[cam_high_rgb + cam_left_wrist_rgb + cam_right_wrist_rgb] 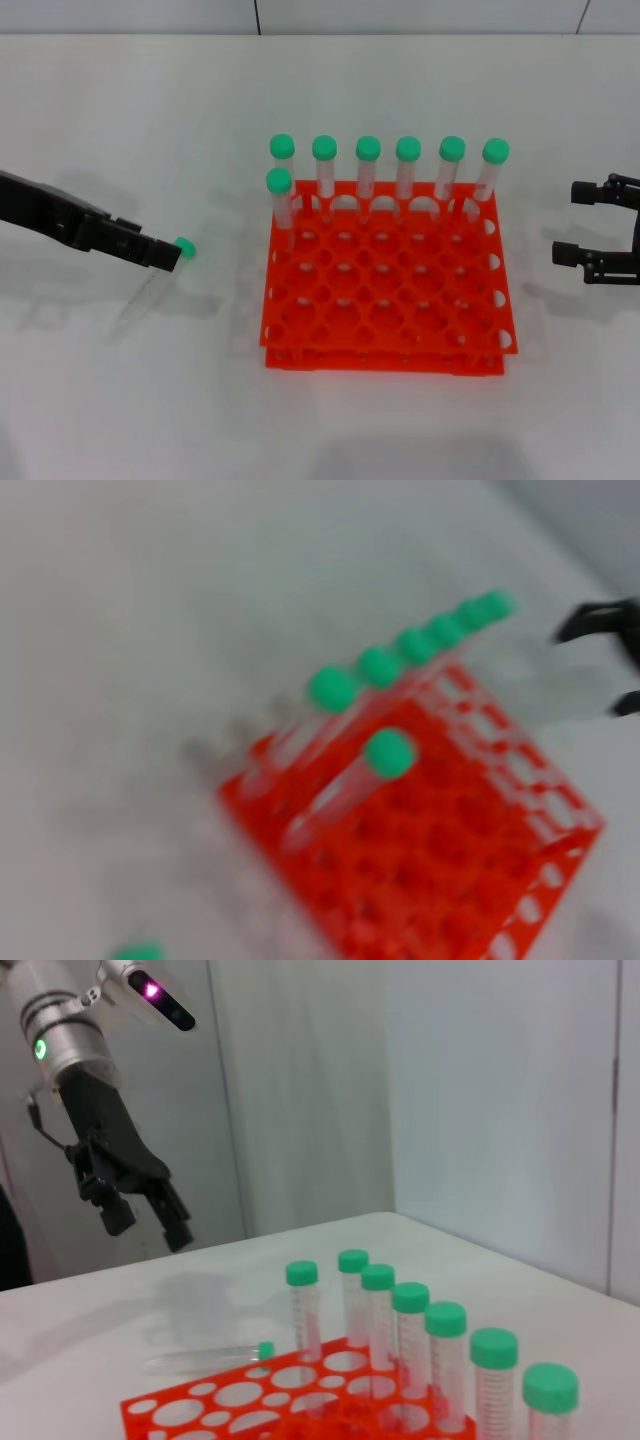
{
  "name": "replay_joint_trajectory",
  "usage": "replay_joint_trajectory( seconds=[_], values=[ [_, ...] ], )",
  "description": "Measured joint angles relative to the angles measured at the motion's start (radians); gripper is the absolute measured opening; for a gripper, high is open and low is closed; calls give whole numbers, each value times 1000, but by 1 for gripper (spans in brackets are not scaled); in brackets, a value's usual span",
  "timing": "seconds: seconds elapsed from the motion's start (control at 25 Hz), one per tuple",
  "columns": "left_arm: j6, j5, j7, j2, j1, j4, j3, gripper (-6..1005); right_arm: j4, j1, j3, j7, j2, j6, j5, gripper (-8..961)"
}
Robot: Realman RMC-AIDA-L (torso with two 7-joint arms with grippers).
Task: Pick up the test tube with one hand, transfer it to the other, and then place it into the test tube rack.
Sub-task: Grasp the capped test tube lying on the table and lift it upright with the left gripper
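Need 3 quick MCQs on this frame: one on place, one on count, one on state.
1. Where is the loose test tube?
A. Lying on the table, on the rack's left
B. In the rack's front row
C. In the right gripper

2. How many green-capped tubes stand in the test tube rack?
A. 5
B. 7
C. 9

3. What state is the right gripper in?
A. Shut on a tube
B. Open, empty
C. Shut on the rack

Key:
1 A: the test tube lies flat, with the left gripper above it.
2 B: the test tube rack holds six standing tubes in the back row and one in the next.
3 B: the right gripper has spread fingers and holds nothing.
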Motion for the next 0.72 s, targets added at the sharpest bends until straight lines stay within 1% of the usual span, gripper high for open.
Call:
replay_joint_trajectory(
  seconds=[0.12, 0.16, 0.2, 0.36, 0.52, 0.56, 0.6, 0.72],
  values=[
    [3, 71, -130, 19, -41, 6, 77, 802, 0, -12, 1, -17, 6, 16, 0, 842],
    [3, 95, -163, 22, -55, 4, 98, 800, 0, -14, 1, -21, 8, 24, 1, 842],
    [3, 115, -184, 22, -67, 2, 109, 798, 0, -16, 1, -25, 10, 33, 1, 842],
    [5, 231, -250, 6, -120, -13, 172, 791, 0, -19, 1, -31, 13, 59, 1, 842],
    [0, 360, -285, -26, -148, -26, 270, 784, 0, -21, 1, -32, 13, 65, 0, 841],
    [-2, 384, -286, -35, -152, -30, 278, 782, 0, -21, 1, -32, 14, 65, 0, 841],
    [-8, 414, -286, -51, -157, -38, 285, 780, 0, -22, 1, -34, 15, 65, 0, 841],
    [-27, 471, -284, -81, -170, -70, 287, 775, 0, -23, 1, -41, 16, 67, -1, 841]
  ],
)
